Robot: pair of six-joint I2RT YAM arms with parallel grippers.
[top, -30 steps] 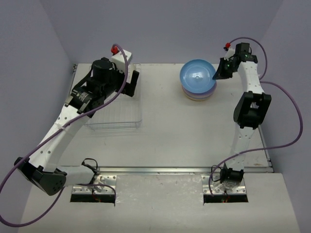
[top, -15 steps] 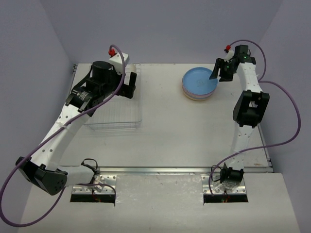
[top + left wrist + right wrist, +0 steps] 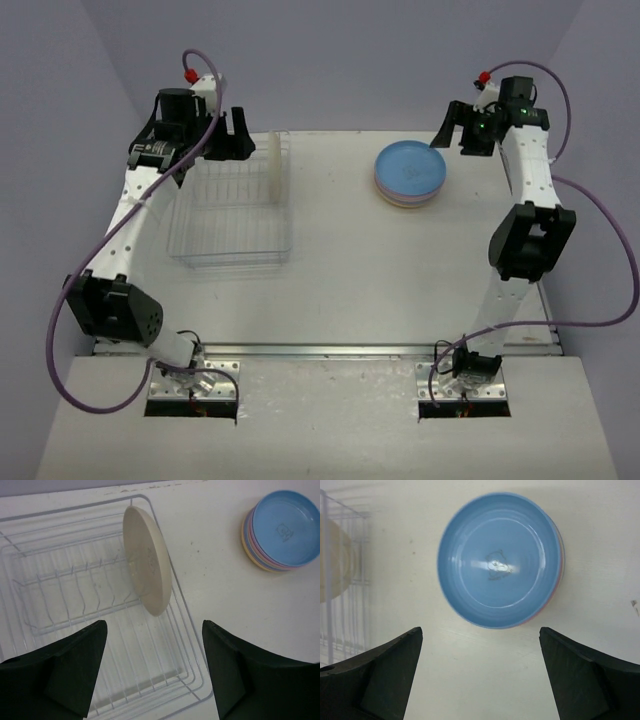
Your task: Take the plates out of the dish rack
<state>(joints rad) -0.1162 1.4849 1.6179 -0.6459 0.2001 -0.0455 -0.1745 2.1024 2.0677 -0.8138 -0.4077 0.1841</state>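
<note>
The wire dish rack (image 3: 228, 238) sits at the left of the table. One cream plate (image 3: 275, 168) stands on edge in its right-hand end, also seen as the cream plate (image 3: 148, 560) in the left wrist view. My left gripper (image 3: 232, 138) hangs open above the rack's far edge, left of that plate, with nothing between its fingers. A stack of plates topped by a blue plate (image 3: 410, 170) lies flat at the back right. My right gripper (image 3: 458, 133) is open just right of and above the stack, apart from the blue plate (image 3: 500, 560).
The rest of the dish rack (image 3: 70, 605) holds nothing but its upright prongs. Bare tabletop (image 3: 400, 280) lies between the rack and the stack of plates (image 3: 280, 530). The back wall runs close behind both grippers.
The right gripper opened, left the blue plate lying on the stack and drew back upward. The left arm pulled away from over the rack toward the back left, uncovering the cream plate.
</note>
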